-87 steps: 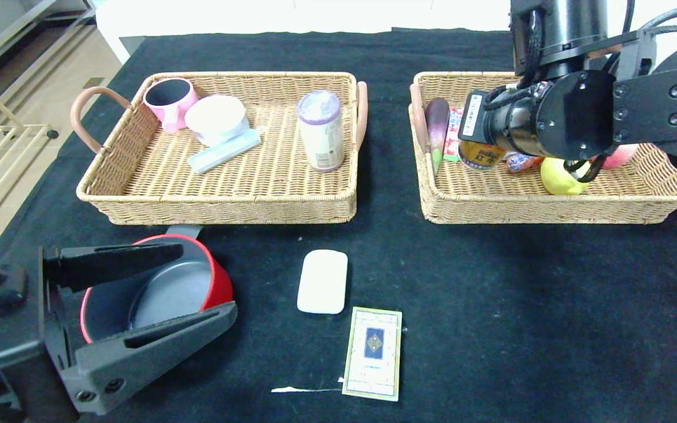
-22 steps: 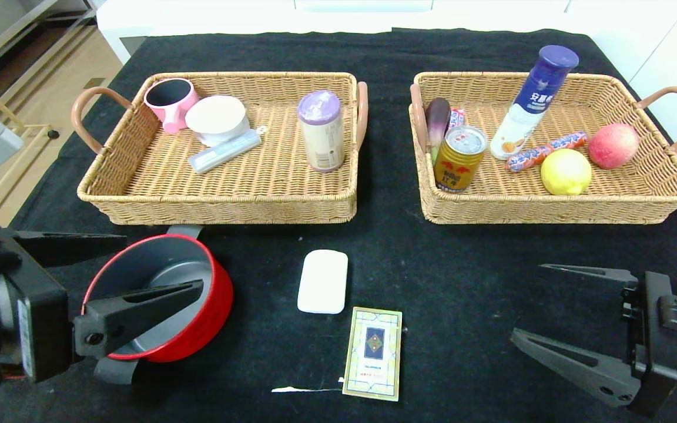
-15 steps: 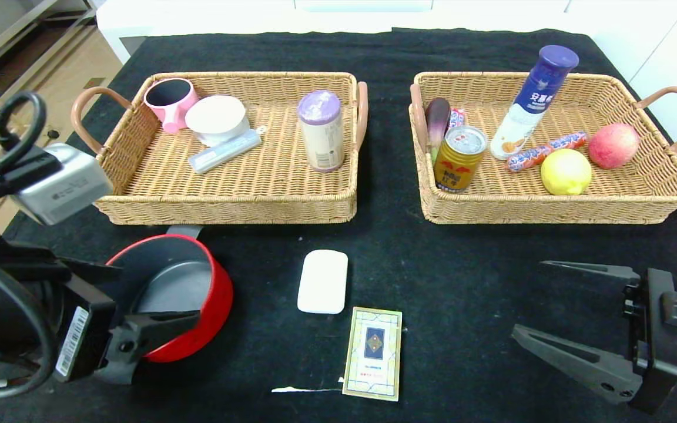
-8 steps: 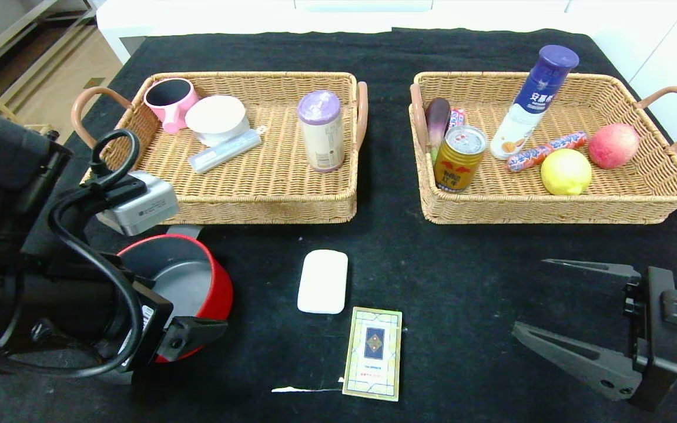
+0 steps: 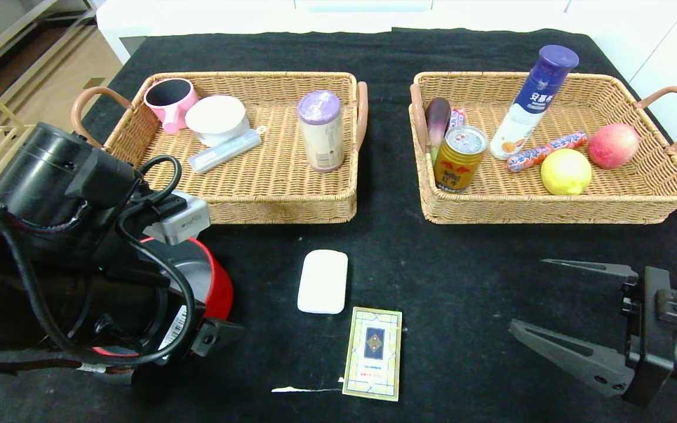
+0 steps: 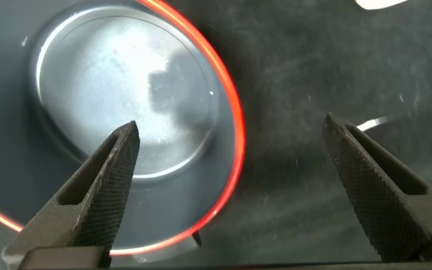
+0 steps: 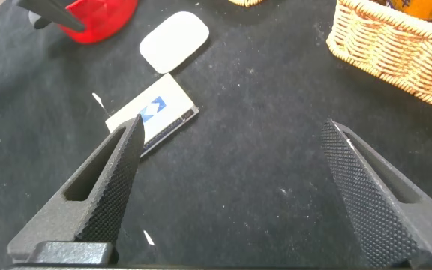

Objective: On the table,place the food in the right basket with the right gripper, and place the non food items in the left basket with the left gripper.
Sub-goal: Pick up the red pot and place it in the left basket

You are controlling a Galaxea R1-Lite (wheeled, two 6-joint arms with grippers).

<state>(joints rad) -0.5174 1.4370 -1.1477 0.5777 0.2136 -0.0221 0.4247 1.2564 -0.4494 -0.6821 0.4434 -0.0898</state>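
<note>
red pot (image 5: 216, 285): on the counter (image 5: 462, 264) in front of the left basket (image 5: 268, 194), mostly hidden in the head view by the left arm; dark inside shows in the left wrist view (image 6: 126, 112).
left gripper (image 6: 231, 157): over the pot, pointing down; jaws spread wide, one finger above the pot's inside, the other beyond the red rim over bare cloth; nothing held.
white block (image 5: 322, 281): flat on the counter, right of the pot, apart from it.
card box (image 5: 373, 353): flat on the counter, just nearer than the block, blue diamond up; also in the right wrist view (image 7: 156, 112).
right gripper (image 5: 573, 311): low over the counter at near right, well apart from the box; jaws spread, nothing held.
right basket (image 5: 550, 208): holds gold can (image 5: 459, 157), lemon (image 5: 565, 171), white-and-blue bottle (image 5: 533, 101) leaning, plus an apple (image 5: 613, 145).
left basket contents: pink cup (image 5: 169, 101), white bowl (image 5: 217, 119), purple-lidded canister (image 5: 321, 129).
</note>
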